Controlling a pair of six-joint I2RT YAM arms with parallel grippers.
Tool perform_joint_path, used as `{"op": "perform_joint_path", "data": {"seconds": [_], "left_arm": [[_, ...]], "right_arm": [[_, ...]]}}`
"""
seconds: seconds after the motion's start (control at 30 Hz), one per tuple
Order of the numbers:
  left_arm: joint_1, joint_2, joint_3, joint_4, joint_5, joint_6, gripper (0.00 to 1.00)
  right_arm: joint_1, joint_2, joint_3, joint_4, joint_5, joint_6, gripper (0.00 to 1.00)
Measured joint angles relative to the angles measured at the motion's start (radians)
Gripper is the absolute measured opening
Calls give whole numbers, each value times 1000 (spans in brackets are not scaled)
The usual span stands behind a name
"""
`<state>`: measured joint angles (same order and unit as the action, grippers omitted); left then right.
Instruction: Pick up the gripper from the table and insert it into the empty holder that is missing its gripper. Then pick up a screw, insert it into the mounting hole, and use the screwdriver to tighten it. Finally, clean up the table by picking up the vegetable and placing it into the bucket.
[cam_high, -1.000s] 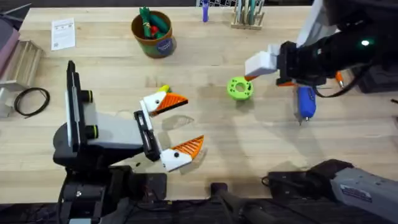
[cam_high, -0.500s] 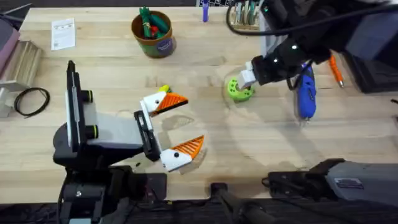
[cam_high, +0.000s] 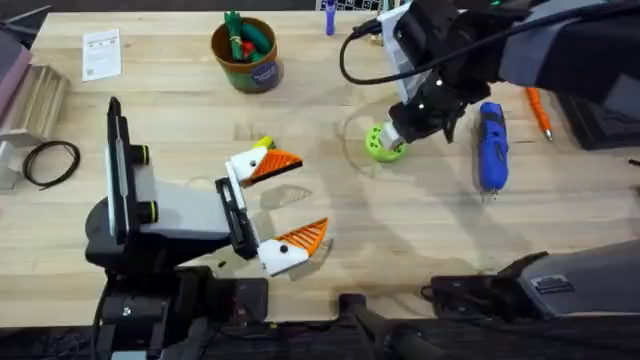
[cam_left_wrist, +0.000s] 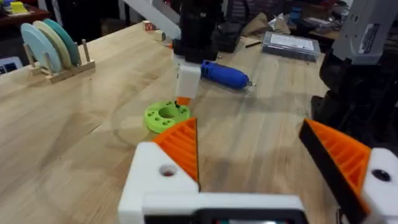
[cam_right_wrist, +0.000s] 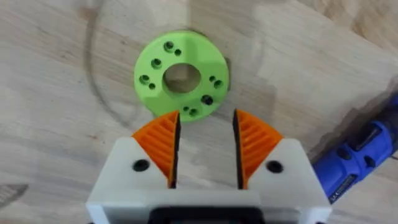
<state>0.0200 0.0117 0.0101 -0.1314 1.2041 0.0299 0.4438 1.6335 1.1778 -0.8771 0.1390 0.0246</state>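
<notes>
Wooden tabletop, and the right end effector hovers over the green disc, pads slightly parted, empty. Left end effector sits spread wide. Screwdriver lies just beside the disc: rigid, smooth plastic, best pinched mid-barrel.

Robotics lab / workshop. Pale wood bench with 2 robot arms mounted at its near edge, a blue electric screwdriver, a coiled black cable, a printed sheet and a green drilled disc (3D-printed look). Left wrist view: clutter and gear on more benches behind, plus a wooden rack of discs.
</notes>
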Motion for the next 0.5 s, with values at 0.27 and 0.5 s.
{"op": "perform_joint_path", "data": {"seconds": [0.27, 0.5], "left_arm": [[0, 0, 0, 0, 0, 0, 986], [0, 0, 0, 0, 0, 0, 986]], "right_arm": [[-1, 37, 1, 20, 0, -3, 440], [-10, 70, 3, 25, -1, -3, 354]]}}
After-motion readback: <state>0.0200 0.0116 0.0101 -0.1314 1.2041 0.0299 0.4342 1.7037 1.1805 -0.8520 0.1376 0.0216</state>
